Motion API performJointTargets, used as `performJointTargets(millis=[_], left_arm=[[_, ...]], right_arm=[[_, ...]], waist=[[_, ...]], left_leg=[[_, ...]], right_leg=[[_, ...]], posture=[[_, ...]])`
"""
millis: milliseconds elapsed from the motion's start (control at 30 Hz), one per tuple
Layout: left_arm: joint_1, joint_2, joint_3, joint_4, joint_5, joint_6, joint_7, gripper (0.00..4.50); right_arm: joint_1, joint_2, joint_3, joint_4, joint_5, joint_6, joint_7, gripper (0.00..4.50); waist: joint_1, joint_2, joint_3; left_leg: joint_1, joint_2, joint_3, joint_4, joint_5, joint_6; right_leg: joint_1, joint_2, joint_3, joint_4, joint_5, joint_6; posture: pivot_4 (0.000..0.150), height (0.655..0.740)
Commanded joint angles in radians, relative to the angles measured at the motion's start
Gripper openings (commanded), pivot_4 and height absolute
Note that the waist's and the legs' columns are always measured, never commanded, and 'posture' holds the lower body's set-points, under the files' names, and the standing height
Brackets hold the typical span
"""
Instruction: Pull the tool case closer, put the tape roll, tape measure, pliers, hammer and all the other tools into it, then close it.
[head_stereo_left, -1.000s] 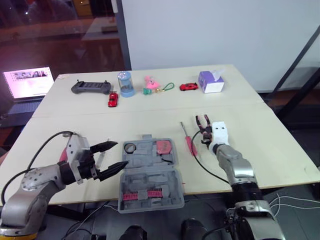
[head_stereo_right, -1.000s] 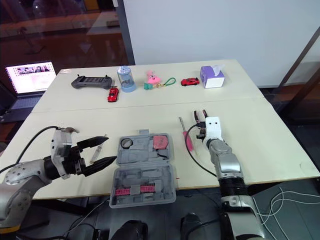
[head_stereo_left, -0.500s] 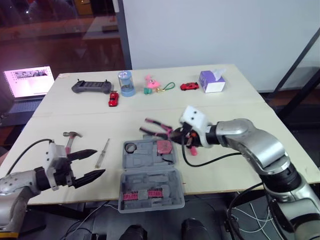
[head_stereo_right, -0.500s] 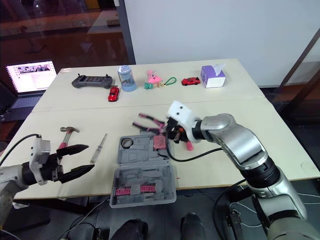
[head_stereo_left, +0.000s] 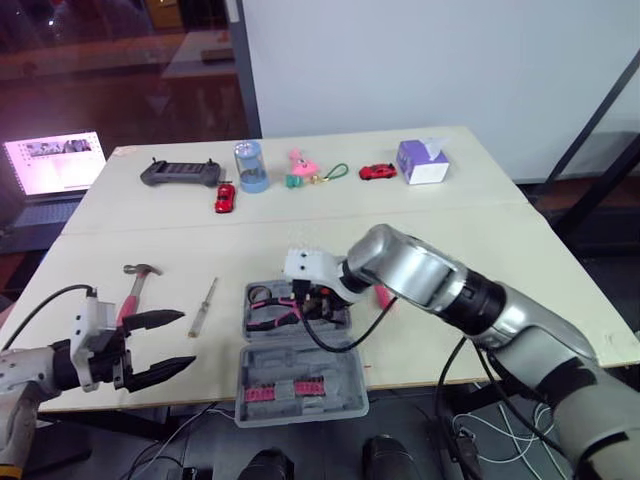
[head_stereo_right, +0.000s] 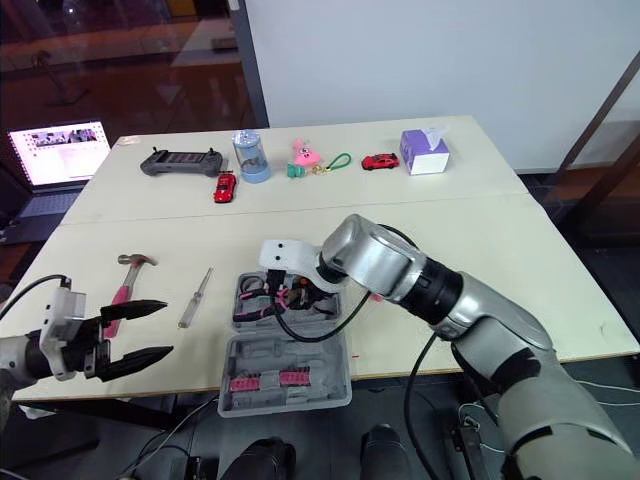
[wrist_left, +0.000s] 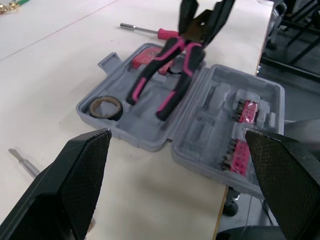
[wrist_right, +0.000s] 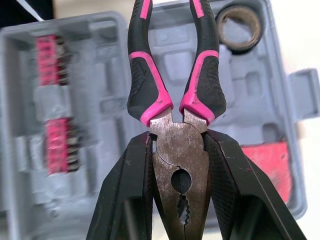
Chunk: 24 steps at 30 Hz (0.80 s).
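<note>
Left gripper (head_stereo_left: 180, 338) hovers at the left end of the table's near edge, fingers spread wide, empty. Tool case (head_stereo_left: 340, 365) lies open at mid near edge. Over its far half, right gripper (wrist_right: 176, 150) clamps the pliers (wrist_right: 207, 85) by the head. Hammer (head_stereo_left: 133, 290) lies beyond, leftward.

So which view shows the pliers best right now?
The right wrist view: the pliers sit close and head-on, head clamped between the right pincer's fingers, handles spread over the open tool case. The left wrist view shows them from farther off; the eye views catch just their pink handles.
</note>
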Motion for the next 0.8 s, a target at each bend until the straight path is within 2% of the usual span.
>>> performJointTargets(millis=[33,800], left_arm=[[0.004,0.0,0.013,-0.006,0.007,-0.029,-0.009,4.5],[0.006,-0.018,0.017,-0.06,0.003,-0.006,0.056,4.5]], right_arm=[[-0.037,0.034,0.006,0.05,-0.052,-0.059,0.019,0.99],[0.025,0.168,0.002,0.256,-0.22,-0.214,0.063,0.99]], waist=[[0.0,0.0,0.0],[-0.004,0.0,0.0]], left_leg=[[0.0,0.0,0.0,0.0,0.0,0.0],[0.0,0.0,0.0,0.0,0.0,0.0]], right_leg=[[0.0,0.0,0.0,0.0,0.0,0.0],[-0.002,0.0,0.0,0.002,0.0,0.0]], posture=[[0.15,0.74],[0.15,0.74]])
